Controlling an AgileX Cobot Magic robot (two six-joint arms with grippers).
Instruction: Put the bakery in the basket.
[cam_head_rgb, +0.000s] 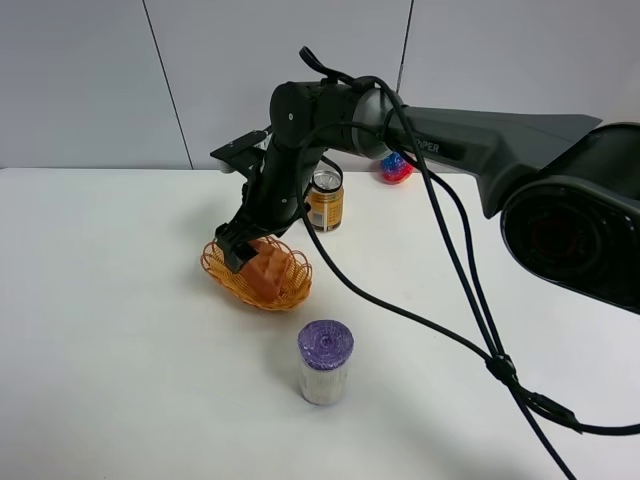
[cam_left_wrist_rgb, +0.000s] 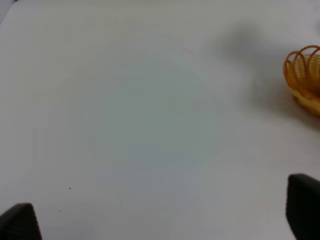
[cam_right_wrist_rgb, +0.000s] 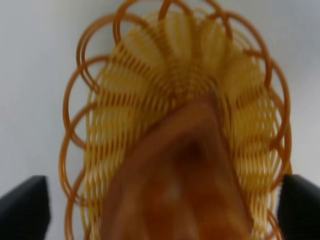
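White counter (cam_head_rgb: 120, 380) is being worked: the bakery (cam_right_wrist_rgb: 180, 185) is being cradled in the basket (cam_right_wrist_rgb: 125, 90), 11 o'clock from the cylinder (cam_head_rgb: 325, 365). The right tool (cam_right_wrist_rgb: 162, 197) is being held wide, empty; a straight lift is being advised.

**Robot manipulation test bench, laboratory-type room**

Plain white tabletop (cam_head_rgb: 120, 350) set against a grey wall (cam_head_rgb: 80, 70) of flat panels with thin seams. A black jointed robot arm (cam_head_rgb: 480, 140) reaches in over the surface from the right, and a loose black cable (cam_head_rgb: 470, 300) trails from it across the table. The props are mixed and toy-like and stand mostly apart: a woven orange-yellow plastic basket (cam_head_rgb: 225, 275) with an orange-brown toy pastry (cam_head_rgb: 268, 272) in it, a drinks can (cam_head_rgb: 326, 200), a purple-topped cylinder (cam_head_rgb: 325, 362) and a red-and-blue ball (cam_head_rgb: 396, 168) at the back near the wall. The left wrist view shows mostly the same white surface, the right one the basket and pastry close up. The lighting is even and indoor, with soft shadows.
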